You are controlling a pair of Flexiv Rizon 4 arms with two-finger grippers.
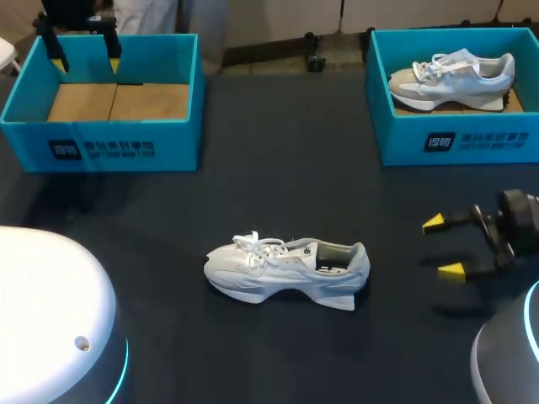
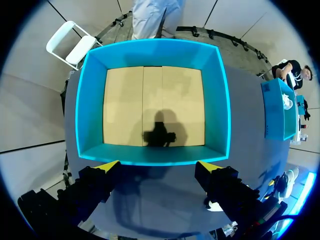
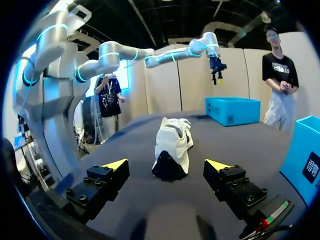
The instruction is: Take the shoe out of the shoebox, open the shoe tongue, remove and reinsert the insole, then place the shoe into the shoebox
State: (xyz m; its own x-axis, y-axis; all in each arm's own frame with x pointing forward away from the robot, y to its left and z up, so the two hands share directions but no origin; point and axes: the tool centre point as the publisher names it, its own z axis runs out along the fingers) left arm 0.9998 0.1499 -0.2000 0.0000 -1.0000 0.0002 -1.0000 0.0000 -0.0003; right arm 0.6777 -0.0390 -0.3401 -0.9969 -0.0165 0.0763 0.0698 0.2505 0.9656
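Right gripper (image 1: pixel 441 246), fingers spread, faces the heel of the white laced sneaker (image 1: pixel 286 269) lying mid-table, apparently aligned for a grasp; left gripper (image 1: pixel 87 63), likewise spread, hovers above the empty turquoise cardboard shoebox (image 1: pixel 126 147), far left.

From where I stand, the only print is on the two blue boxes. The left shoebox (image 1: pixel 173 150) has a dark square mark (image 1: pixel 65 150) with pale characters on its front wall, and two lines of dark characters (image 1: pixel 120 149) beside it. The right shoebox (image 1: pixel 402 150) carries the same square mark (image 1: pixel 439 141) and lines (image 1: pixel 493 140). The square marks read 得物; the lines beside them are blurry.
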